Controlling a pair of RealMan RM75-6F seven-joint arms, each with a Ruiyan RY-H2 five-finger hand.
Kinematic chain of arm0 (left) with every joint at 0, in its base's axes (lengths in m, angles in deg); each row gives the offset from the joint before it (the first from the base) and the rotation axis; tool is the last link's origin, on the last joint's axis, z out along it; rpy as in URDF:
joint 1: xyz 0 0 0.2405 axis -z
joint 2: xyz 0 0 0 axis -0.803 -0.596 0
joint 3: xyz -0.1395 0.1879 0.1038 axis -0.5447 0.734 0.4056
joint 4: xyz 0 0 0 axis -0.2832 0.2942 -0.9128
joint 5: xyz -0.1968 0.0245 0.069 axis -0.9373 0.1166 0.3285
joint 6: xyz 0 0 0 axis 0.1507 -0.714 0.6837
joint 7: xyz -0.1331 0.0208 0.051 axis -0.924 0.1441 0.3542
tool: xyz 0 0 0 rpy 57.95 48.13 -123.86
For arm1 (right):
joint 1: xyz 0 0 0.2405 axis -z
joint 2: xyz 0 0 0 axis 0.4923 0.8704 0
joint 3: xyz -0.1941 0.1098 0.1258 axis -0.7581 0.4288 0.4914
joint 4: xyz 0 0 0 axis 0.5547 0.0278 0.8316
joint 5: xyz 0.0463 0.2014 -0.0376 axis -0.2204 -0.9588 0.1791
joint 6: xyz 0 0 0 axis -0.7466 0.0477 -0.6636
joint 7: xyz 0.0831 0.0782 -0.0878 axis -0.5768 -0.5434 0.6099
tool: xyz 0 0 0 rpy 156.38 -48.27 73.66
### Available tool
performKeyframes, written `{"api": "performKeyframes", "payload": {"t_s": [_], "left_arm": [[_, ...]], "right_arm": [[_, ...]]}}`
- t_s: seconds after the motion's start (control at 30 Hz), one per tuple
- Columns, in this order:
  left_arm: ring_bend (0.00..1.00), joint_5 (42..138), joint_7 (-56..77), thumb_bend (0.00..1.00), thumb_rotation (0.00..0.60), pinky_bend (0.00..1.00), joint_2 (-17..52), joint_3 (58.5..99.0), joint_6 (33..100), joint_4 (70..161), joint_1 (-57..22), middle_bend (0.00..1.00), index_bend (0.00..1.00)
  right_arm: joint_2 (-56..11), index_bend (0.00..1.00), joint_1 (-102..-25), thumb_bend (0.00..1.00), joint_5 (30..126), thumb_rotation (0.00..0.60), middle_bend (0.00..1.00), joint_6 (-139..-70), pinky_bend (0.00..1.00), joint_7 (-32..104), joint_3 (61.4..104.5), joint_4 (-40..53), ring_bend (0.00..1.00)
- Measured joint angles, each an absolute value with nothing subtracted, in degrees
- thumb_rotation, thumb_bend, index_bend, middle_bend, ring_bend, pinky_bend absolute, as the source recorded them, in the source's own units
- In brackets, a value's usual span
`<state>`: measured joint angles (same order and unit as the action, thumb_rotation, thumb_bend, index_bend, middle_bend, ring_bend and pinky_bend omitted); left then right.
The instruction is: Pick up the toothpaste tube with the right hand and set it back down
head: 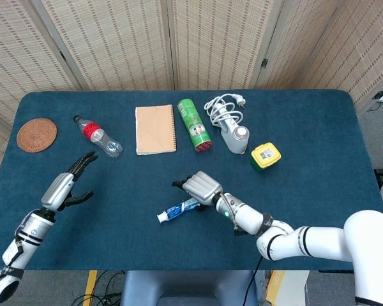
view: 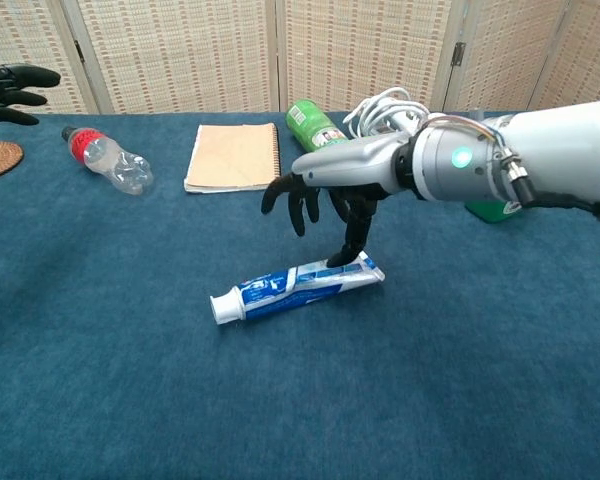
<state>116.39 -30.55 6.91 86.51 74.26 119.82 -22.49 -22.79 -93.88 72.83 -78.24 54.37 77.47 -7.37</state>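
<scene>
The blue and white toothpaste tube lies flat on the blue tablecloth, with its white cap toward the left. Just above its crimped end hovers my right hand, palm down and fingers spread; one fingertip touches the tube, and nothing is gripped. My left hand is far off to the left with its fingers apart, holding nothing.
Along the back of the table stand a woven coaster, a water bottle, a tan notebook, a green can, a white device with a coiled cable and a yellow-green box.
</scene>
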Motion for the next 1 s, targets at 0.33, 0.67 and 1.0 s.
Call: {"api": "performKeyframes", "payload": {"t_s": [0.33, 0.67, 1.0], "left_arm": [[0.0, 110.0, -26.5, 0.0, 0.6, 0.13, 5.7, 83.7, 74.4, 120.8, -25.5, 0.0, 0.0], [0.0, 103.0, -14.2, 0.05, 0.6, 0.13, 3.6, 81.5, 76.6, 125.1, -30.2, 0.0, 0.06], [0.0, 99.9, -0.8, 0.05, 0.6, 0.13, 2.0, 81.9, 83.0, 131.1, -36.6, 0.0, 0.07]], "right_arm": [[-12.9, 0.0, -85.3, 0.33, 79.3, 0.6, 0.23, -88.9, 0.36, 49.1, 77.4, -13.5, 0.2], [-1.5, 0.0, -70.9, 0.38, 86.8, 0.6, 0.25, -106.0, 0.36, 49.4, 72.9, -20.5, 0.2], [0.9, 0.0, -55.0, 0.37, 94.3, 0.6, 0.21, -123.3, 0.36, 49.3, 68.3, -20.8, 0.2]]}}
